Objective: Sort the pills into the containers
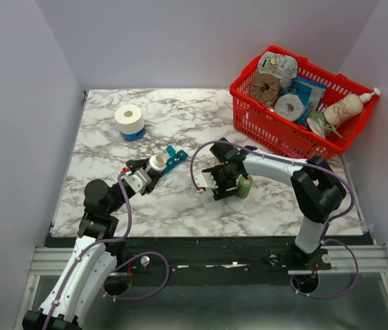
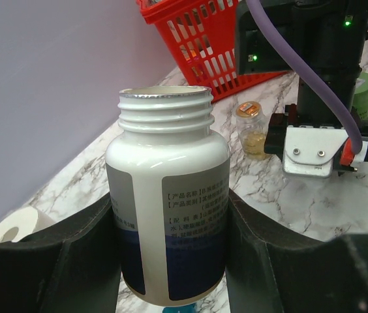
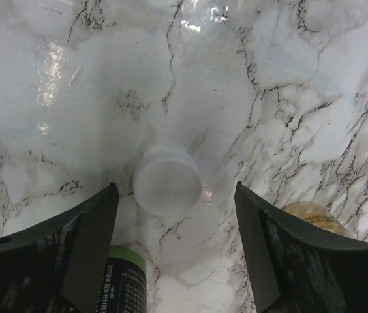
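My left gripper [image 2: 171,203] is shut on an uncapped white pill bottle [image 2: 166,195], held upright by its labelled body. In the top view this bottle [image 1: 157,162] sits just left of the teal-blue containers strip [image 1: 175,157]. Pointing down at the marble, my right gripper [image 3: 175,190] stands open. A white round cap [image 3: 166,180] lies on the table between its fingers, nearer the left one, and I cannot tell whether it touches. In the top view the right gripper [image 1: 218,184] is at the table's middle. No pills show.
A dark bottle with a green cap [image 1: 245,187] stands right beside the right gripper. A small amber vial [image 2: 253,130] stands close by. A red wire basket [image 1: 297,103] full of items fills the back right. A white tape roll [image 1: 129,120] sits back left.
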Controlling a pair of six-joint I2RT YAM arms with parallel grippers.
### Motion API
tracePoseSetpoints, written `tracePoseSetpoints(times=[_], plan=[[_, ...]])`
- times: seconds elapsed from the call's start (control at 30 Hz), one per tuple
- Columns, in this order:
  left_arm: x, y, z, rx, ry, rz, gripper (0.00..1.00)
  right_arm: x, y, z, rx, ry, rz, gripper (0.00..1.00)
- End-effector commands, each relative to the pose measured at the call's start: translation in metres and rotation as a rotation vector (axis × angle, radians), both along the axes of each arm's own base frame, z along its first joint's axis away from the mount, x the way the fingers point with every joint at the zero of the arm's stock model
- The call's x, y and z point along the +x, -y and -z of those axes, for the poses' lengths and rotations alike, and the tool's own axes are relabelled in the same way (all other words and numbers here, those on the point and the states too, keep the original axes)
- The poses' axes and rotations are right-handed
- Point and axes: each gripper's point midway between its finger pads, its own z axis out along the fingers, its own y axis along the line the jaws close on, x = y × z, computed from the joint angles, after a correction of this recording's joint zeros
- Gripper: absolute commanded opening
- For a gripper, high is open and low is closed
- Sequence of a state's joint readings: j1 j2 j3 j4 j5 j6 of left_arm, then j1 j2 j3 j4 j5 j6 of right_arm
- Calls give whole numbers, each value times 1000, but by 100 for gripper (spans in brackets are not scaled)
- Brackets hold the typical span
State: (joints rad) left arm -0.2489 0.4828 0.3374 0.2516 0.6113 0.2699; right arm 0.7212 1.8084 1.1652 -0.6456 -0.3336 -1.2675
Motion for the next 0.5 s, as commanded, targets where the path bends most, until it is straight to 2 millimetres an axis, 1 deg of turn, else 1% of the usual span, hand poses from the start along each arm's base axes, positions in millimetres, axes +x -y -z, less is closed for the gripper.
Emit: tracePoseSetpoints(times=[0.0, 0.23, 0.37, 0.47], plan=[[-1, 0, -2, 8, 29, 8, 0, -4, 3, 14, -32, -3, -10, 78], [-2, 3, 0, 11, 17, 28, 0, -10, 2, 20, -33, -34, -23, 74], [-3, 4, 1, 12, 13, 39, 0, -13, 2, 24, -50, -58, -34, 67], [-4, 5, 1, 12, 13, 45, 0, -14, 3, 27, -63, -70, -41, 66]])
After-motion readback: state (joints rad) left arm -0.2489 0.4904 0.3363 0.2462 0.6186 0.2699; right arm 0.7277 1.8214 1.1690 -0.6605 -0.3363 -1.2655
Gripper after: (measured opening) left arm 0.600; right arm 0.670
